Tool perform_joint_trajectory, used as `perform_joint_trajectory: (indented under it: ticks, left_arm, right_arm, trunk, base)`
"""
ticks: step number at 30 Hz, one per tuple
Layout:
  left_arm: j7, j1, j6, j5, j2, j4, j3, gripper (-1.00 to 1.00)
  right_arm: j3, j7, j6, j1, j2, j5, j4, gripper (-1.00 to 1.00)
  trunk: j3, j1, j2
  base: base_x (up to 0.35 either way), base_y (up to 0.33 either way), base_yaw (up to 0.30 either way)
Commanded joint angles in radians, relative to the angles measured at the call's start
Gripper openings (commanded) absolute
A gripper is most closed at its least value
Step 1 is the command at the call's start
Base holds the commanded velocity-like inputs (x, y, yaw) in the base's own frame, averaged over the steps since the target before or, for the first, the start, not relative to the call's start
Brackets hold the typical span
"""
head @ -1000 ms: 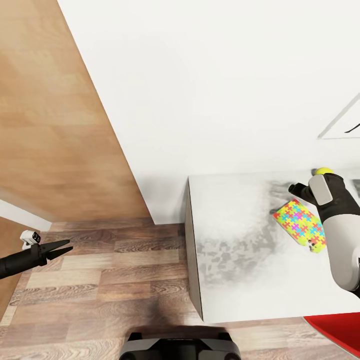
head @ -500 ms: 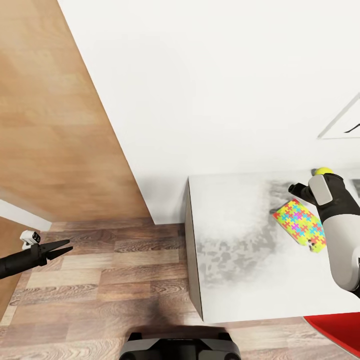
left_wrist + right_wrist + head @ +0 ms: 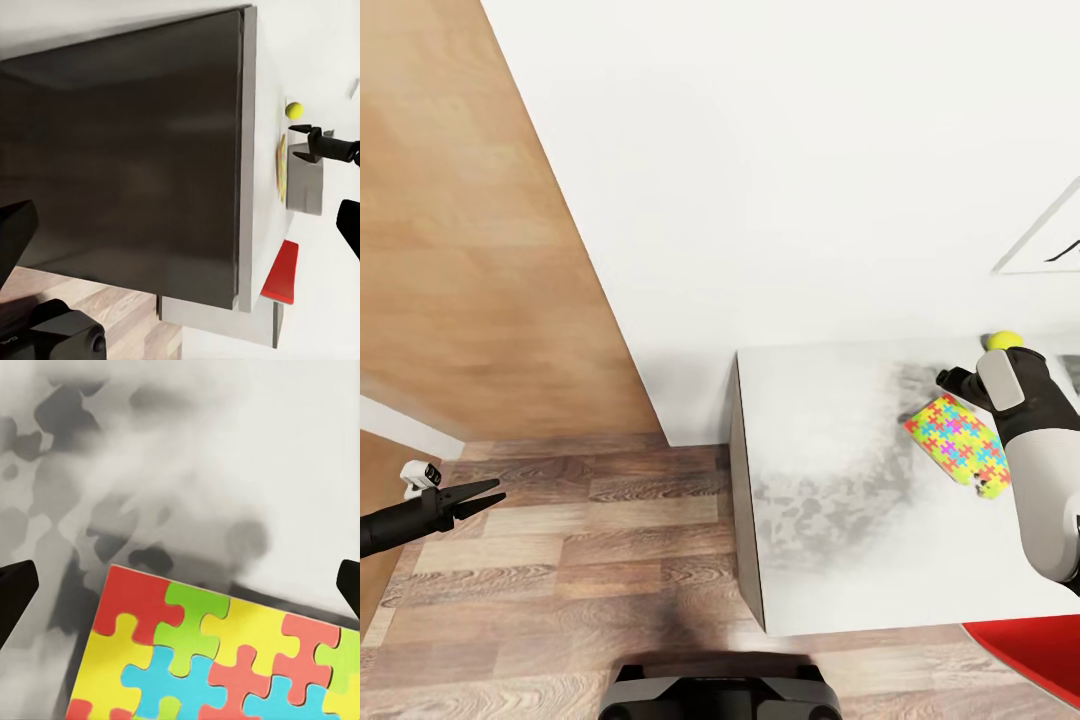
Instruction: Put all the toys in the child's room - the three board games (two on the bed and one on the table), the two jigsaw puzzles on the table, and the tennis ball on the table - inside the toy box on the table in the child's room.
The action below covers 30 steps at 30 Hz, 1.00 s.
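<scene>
Nothing shifted but the camera; right claw (image 3: 954,380) (spread wide) hovers above jigsaw puzzle (image 3: 958,441), lying flat diagonally.

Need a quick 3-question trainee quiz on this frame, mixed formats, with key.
1. True or false: the right gripper holds the jigsaw puzzle clear of the table.
2. Which lies nearer the wall, the tennis ball or the puzzle?
3. Multiple choice: the left gripper is A) over the wood floor, open; B) over the table, shut; C) shut on the ball.

Key
1. False: the puzzle lies flat on the table, with the open fingers above it.
2. The tennis ball.
3. A.
</scene>
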Motion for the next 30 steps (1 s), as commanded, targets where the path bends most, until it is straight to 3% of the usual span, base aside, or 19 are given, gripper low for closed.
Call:
perform_joint_trajectory:
  ticks: [1, 30]
  left_arm:
    - [-0.004, 0.000, 0.011, -0.001, 0.000, 0.000, 0.000, 1.00]
    - [-0.004, 0.000, 0.011, -0.001, -0.001, 0.000, 0.000, 1.00]
  right_arm:
    - [0.000, -0.009, 0.002, -0.001, 0.000, -0.011, -0.001, 1.00]
    - [-0.001, -0.009, 0.002, -0.001, 0.000, -0.011, 0.001, 1.00]
  trunk:
    - [-0.001, 0.001, -0.002]
    - [-0.002, 0.001, -0.002]
  base:
    - [-0.007, 0.000, 0.000]
    - [-0.001, 0.000, 0.000]
